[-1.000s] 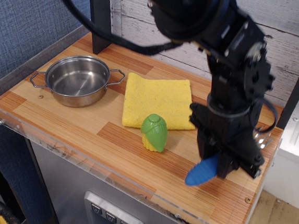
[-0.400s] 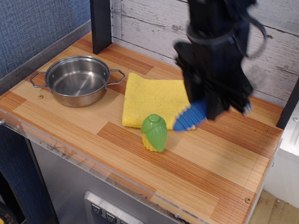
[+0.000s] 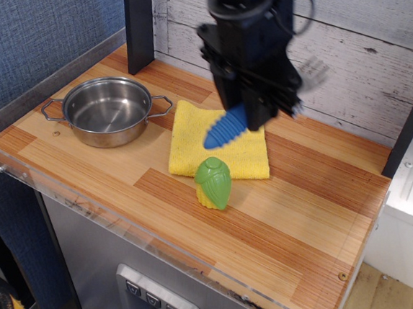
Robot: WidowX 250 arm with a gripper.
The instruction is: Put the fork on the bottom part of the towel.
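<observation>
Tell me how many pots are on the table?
1. The pot sits at the table's left end, beside the towel. The arm could hide something small behind it.

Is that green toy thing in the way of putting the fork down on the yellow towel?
Not really. The fork hangs in the gripper over the towel; the green toy stands at the towel's near edge, beside the drop spot.

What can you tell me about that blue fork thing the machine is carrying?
The fork has a thick, ribbed, bright-blue handle that looks like plastic and a silvery head, blurred, sticking out to the right near the plank wall. The tool grips it around the middle, so part is hidden. It hangs tilted, handle end lowest, in the air above the yellow towel, not touching it.
</observation>
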